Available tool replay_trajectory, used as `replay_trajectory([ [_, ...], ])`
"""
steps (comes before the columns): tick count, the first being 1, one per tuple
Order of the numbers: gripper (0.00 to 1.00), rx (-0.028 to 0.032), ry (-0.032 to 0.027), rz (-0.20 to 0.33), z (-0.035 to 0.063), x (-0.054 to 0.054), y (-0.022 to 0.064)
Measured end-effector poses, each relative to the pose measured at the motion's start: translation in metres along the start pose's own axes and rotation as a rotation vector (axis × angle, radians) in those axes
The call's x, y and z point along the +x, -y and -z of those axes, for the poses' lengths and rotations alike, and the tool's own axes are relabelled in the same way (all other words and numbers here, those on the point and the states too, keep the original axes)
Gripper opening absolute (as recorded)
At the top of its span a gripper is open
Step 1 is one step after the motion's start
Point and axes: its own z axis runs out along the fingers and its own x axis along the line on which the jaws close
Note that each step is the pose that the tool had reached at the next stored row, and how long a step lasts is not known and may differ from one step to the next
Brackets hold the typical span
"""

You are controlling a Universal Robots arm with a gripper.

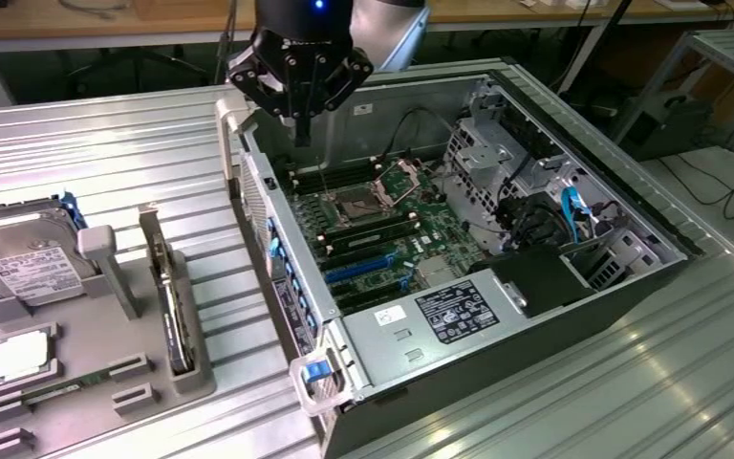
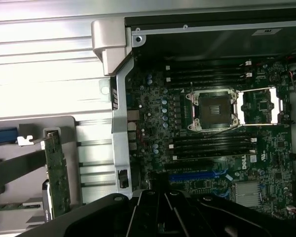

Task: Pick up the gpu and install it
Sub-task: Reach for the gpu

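1. Exterior view: shows the pincer shut tight, gripping nothing, hanging above the open computer case at its corner nearest the exterior view's left.
2. Places the gpu outside the case, standing on edge in a slot of the grey holder on the ribbed tabletop, near the hard drive and well apart from the pincer.
3. Wrist view: catches the gpu edge-on as a green board in that holder, with the motherboard and its blue expansion slots bare.
4. Reads as the approach stage of the pickup: nothing grasped yet, nothing installed.
5. Calls, by judgement, for opened jaws, a position over the holder, and a grip lined up across the card's thin upper edge. Risks tipping the card in its slot otherwise.
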Motion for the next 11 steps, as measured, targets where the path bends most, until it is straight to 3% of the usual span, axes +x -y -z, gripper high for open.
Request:
replay_trajectory([
  [11, 0.11, 0.0, 0.0001, 0.0, 0.0003, 0.012, 0.0011],
])
